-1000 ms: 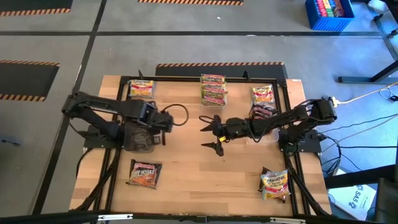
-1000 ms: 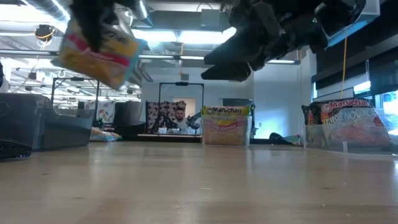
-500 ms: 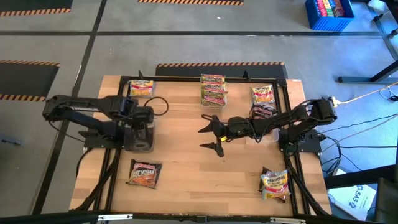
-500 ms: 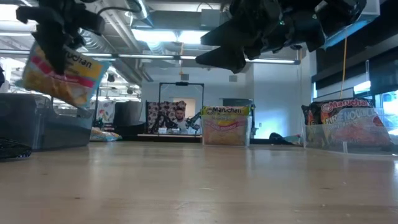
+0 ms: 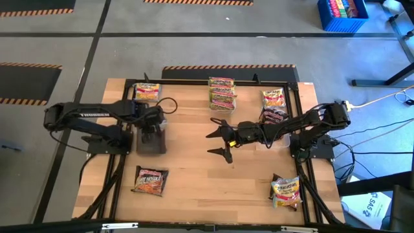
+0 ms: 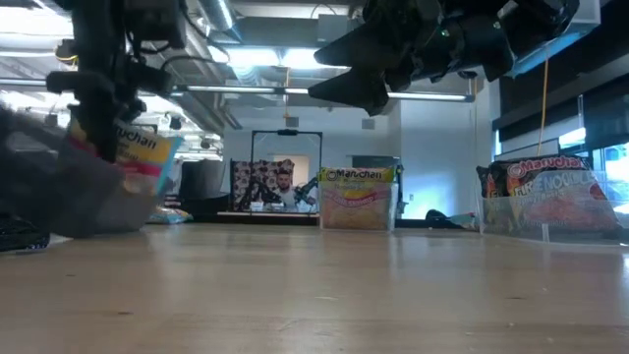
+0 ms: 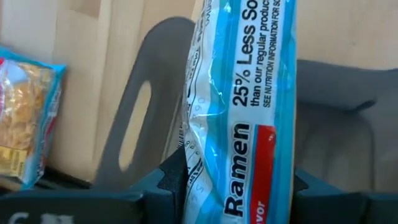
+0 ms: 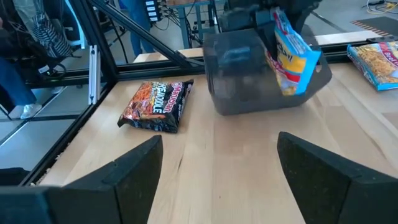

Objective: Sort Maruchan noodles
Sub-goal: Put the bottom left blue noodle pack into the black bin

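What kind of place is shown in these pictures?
Probably a robotics lab or workshop. Two arms are fixed to a framed wooden table, hazard-striped tape marks the concrete floor, and the low view shows exposed ceiling pipes under strip lights.

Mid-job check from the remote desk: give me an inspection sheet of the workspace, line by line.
Surface: pale wooden table inside a black frame.
Job's things: blue-and-yellow plastic ramen packet hangs over the smoky clear plastic tub; dark brown ramen packet lies flat near the front; stacked yellow-green packets at the far edge.
Clutter: nothing seen.
End effectors: left end effector is clamped on the blue-and-yellow packet; right end effector is open, empty, above mid-table.
Cables: black loop on the left arm; wires on the floor to the right.
Surroundings: blue crate on the floor.
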### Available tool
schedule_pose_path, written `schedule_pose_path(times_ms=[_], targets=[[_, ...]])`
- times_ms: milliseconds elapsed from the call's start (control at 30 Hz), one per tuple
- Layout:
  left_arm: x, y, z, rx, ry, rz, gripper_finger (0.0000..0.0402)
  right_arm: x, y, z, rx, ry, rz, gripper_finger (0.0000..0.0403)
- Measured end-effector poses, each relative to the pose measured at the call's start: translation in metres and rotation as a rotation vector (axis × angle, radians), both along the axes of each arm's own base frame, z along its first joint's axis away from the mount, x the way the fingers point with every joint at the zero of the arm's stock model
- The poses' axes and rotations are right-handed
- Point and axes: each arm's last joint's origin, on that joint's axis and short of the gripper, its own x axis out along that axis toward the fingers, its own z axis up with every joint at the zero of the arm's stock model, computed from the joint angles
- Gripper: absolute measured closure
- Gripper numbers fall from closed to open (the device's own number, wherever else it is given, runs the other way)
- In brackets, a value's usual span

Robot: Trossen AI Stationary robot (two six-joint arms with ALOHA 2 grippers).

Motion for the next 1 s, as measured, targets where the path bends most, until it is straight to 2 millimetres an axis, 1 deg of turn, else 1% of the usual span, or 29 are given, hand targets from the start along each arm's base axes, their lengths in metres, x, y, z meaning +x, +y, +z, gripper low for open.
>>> schedule_pose_path(times_ms=[100,333,467,567,833,1000], targets=[[0.000,0.003,-0.007,0.002,-0.006,-0.003,0.0277,0.000,0.000,0.000,0.002,0.001,0.009,0.0107],[-0.002,0.007,-0.002,0.002,-0.001,0.021,0.0277,0.000,0.000,0.000,0.002,0.001,0.010,0.0107],[-0.001,0.009,-0.006,0.006,0.001,-0.001,0.0277,0.000,0.000,0.000,0.002,0.001,0.010,0.0107],[0.003,0.012,-0.007,0.009,-0.045,-0.020,0.0277,0.000,0.000,0.000,0.000,0.001,0.011,0.0107],[0.002,0.019,-0.008,0.007,-0.047,0.016,0.0277,0.000,0.001,0.000,0.002,0.002,0.020,0.0107],[0.003,0.025,-0.013,-0.003,-0.030,0.038,0.0270,0.000,0.001,0.000,0.002,0.001,0.020,0.0107]])
